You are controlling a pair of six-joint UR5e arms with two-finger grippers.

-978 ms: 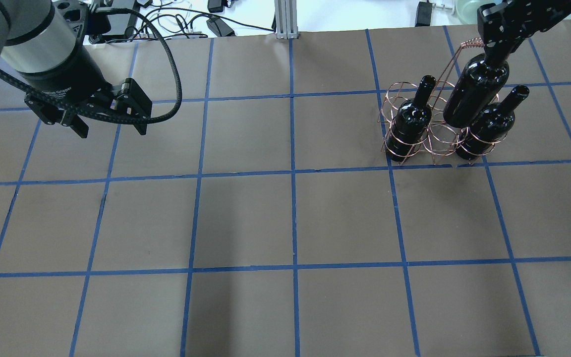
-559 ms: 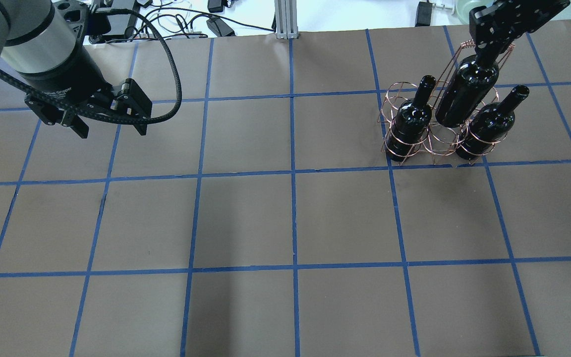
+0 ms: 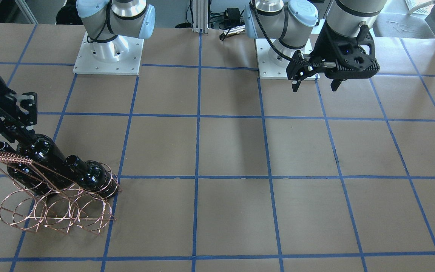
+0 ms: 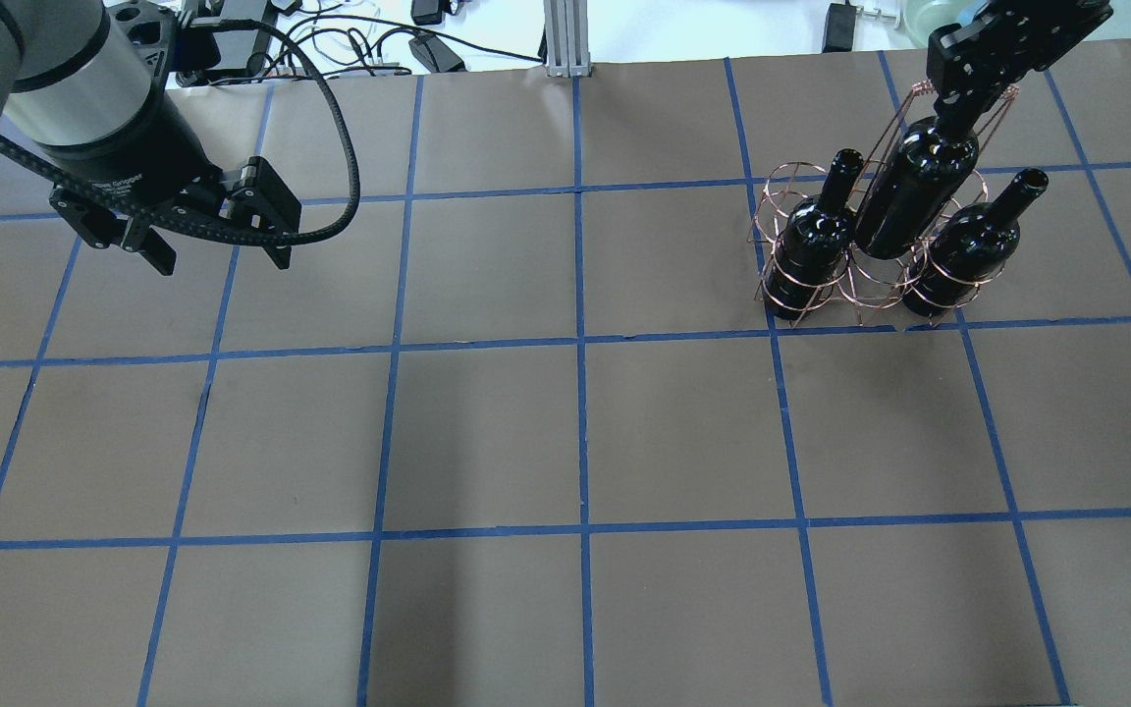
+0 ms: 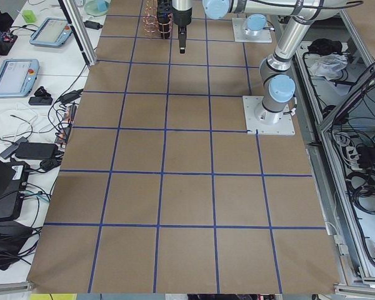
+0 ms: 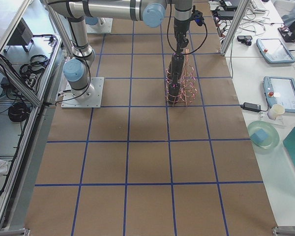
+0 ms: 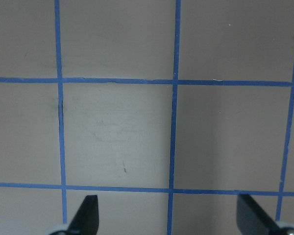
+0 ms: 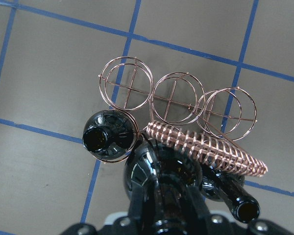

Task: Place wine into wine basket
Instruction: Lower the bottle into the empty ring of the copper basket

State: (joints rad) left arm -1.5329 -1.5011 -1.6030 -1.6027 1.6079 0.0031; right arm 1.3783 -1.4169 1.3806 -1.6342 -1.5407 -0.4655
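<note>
**Wine bottle**: glossy near-black glass, no label. It is nearly upright, with its neck gripped at the top. The lower body sits at the middle ring of the robot-side row, between two other bottles. Whether its base reaches the tabletop cannot be told.

**Right hand**: clenched on the neck of the wine bottle, above the far end of the basket.

**Wine basket**: copper wire, with rings in two rows. It stands on the tabletop, which is brown with a blue tape grid. The three rings on the operators' side hold nothing. The coiled handle slants across the top.

**Two other bottles**: alike and uncorked, seated in the outer rings of the robot-side row.

**Left hand**: released, fingertips spread wide and grasping nothing. It hangs over bare tabletop, well apart from the basket.
</note>
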